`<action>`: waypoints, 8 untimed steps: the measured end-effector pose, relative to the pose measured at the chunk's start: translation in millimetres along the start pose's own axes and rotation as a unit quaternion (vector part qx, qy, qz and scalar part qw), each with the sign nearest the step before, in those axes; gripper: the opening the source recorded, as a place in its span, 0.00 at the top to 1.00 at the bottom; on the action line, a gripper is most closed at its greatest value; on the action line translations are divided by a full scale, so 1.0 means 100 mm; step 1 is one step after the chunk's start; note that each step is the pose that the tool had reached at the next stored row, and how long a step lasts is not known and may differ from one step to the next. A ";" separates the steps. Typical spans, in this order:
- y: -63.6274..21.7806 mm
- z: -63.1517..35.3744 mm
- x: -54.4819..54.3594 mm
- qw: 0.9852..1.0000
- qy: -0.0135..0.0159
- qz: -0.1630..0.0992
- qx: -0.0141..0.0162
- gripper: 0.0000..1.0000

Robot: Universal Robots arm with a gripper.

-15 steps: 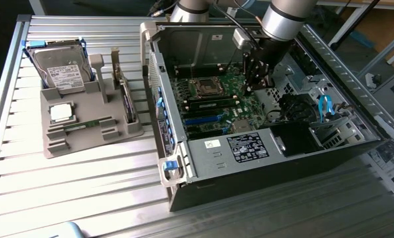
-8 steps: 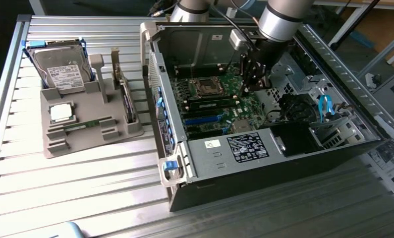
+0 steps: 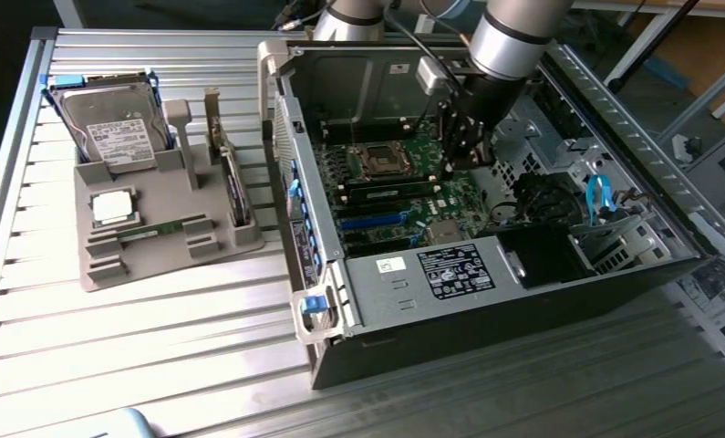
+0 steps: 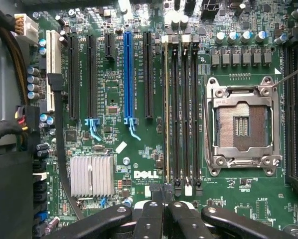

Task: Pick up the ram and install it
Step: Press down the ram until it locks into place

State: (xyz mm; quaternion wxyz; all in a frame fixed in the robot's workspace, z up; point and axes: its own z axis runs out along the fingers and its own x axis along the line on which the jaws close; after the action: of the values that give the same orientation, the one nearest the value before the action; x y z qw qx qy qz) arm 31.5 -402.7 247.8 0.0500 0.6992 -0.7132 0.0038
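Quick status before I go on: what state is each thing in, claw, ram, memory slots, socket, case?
claw: shut, over the motherboard at the memory slots' end.
ram: edge-on along one memory slot.
memory slots: three empty; the fourth, cannot tell.
CPU socket: empty.
computer case: side open.
hard drive: in the holder.
CPU chip: in the holder.

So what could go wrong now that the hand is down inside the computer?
1. The ram looks edge-on along one slot, with empty slots right beside it. If it tilts, it might jam instead of clicking in.
2. The shut hand is very near the motherboard; a hard push could hurt it.
3. The open CPU socket sits close by, so a slip could hit it.
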 end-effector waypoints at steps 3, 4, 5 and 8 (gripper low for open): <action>0.008 0.021 0.00 1.000 0.000 0.000 0.000 0.89; 0.011 0.027 0.00 1.000 0.000 0.000 0.000 0.89; 0.013 0.032 0.00 1.000 0.000 0.000 0.000 0.89; 0.018 0.047 0.00 1.000 0.000 0.000 0.000 0.89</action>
State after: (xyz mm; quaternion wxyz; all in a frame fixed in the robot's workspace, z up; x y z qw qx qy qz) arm 29.4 -402.7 243.1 0.0497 0.6992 -0.7132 0.0042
